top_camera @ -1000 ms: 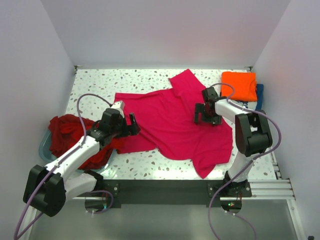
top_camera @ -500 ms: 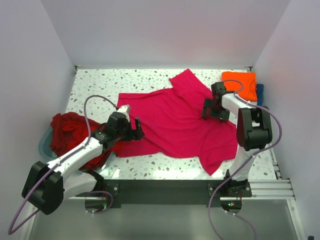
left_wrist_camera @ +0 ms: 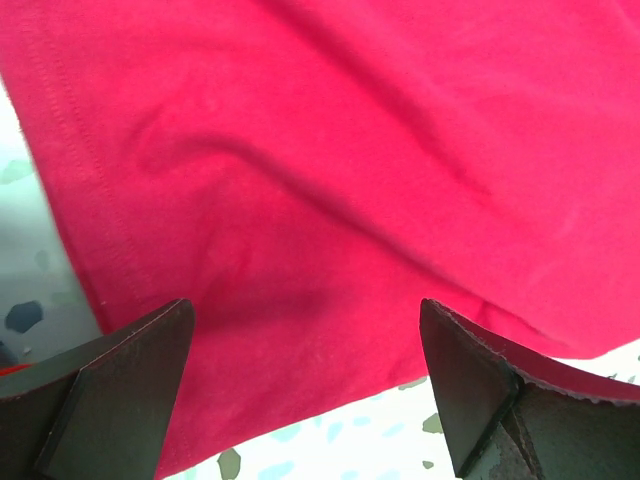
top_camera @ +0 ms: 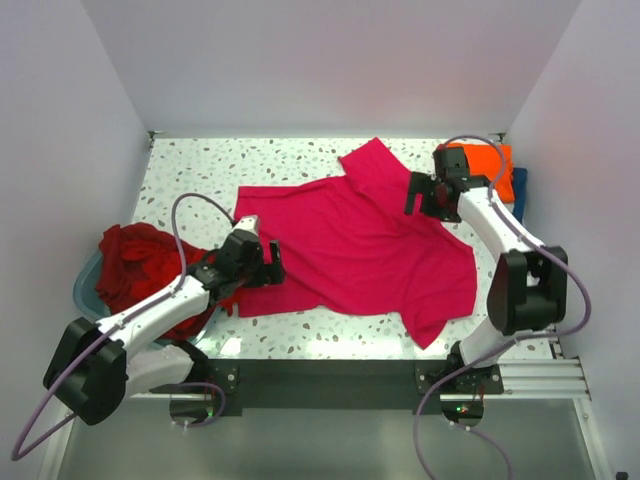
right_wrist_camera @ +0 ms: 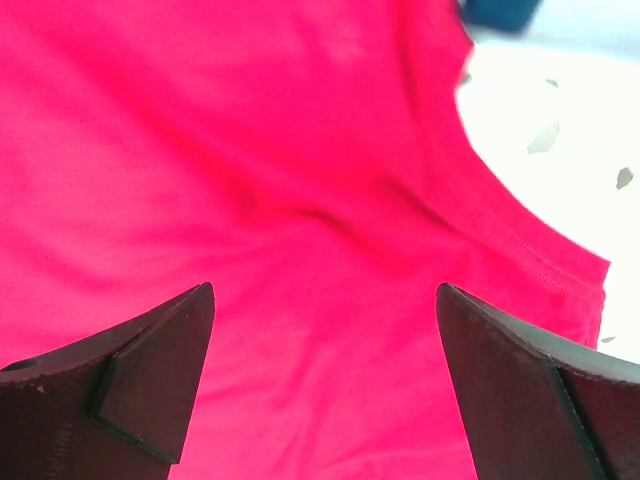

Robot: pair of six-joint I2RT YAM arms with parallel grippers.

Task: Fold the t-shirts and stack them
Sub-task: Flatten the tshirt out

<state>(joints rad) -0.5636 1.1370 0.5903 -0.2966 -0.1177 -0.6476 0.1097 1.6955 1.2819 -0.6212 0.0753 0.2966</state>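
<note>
A magenta-pink t-shirt (top_camera: 350, 250) lies spread and rumpled across the middle of the speckled table. My left gripper (top_camera: 270, 264) hovers open over its near-left hem; the left wrist view shows the pink cloth (left_wrist_camera: 320, 170) and its hem edge between the wide fingers (left_wrist_camera: 110, 390), nothing held. Open as well, my right gripper (top_camera: 414, 195) hangs over the shirt's back-right part, with pink cloth (right_wrist_camera: 300, 200) filling the right wrist view. A folded orange t-shirt (top_camera: 492, 165) sits at the back right on a navy blue one (top_camera: 520, 188). Dark red t-shirts (top_camera: 135, 265) are heaped at the left.
The dark red heap sits in a pale blue tub (top_camera: 84, 292) at the table's left edge. White walls close in the table on three sides. Bare speckled tabletop (top_camera: 200, 170) shows at the back left and along the front edge.
My right gripper has moved back and to the right, toward the orange shirt. My left gripper has shifted slightly nearer over the hem. The pink shirt's near-right flap has slid to the right.
</note>
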